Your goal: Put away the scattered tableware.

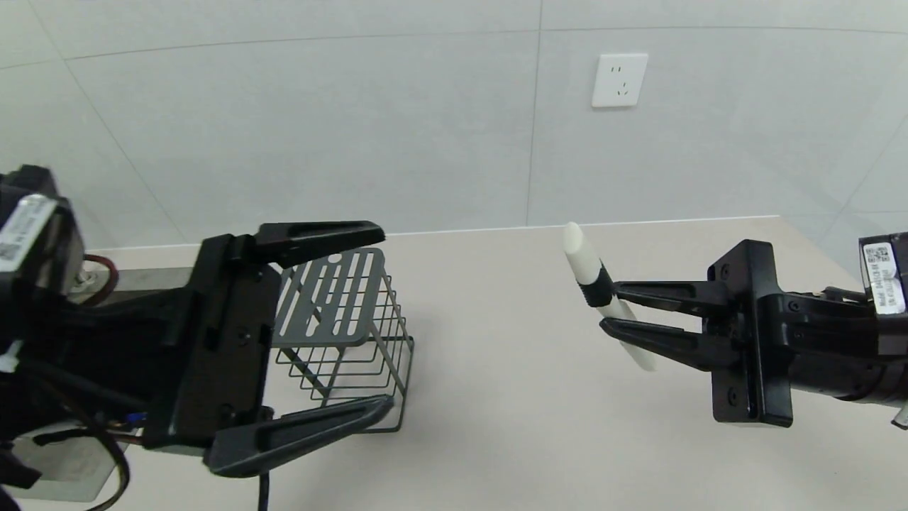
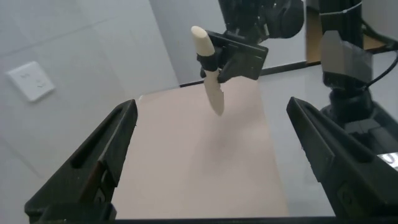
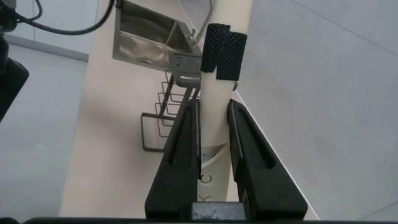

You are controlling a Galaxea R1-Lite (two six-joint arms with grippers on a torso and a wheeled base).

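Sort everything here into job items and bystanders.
Job: white utensil, gripped in the right end effector; wire basket; left end effector, open.
Bystanders: wall socket; metal sink by the basket.

— Which piece of tableware is it?

— A slim white utensil (image 1: 583, 259), rounded at its upper end, with a black textured band wrapped round it partway down.

— Where is it?

— In the air above the table (image 1: 496, 397), on the robot's right. It is pinched between the fingers (image 1: 660, 298) of the right gripper (image 1: 610, 305), just below the band. It is tilted, with the rounded end uppermost and leaning toward the robot's left.

— And the holder?

— A dark wire basket (image 1: 340, 358) stands upright on the table to the left, well apart from the utensil. It has open grid sides and a grey slotted plate across its upper part.
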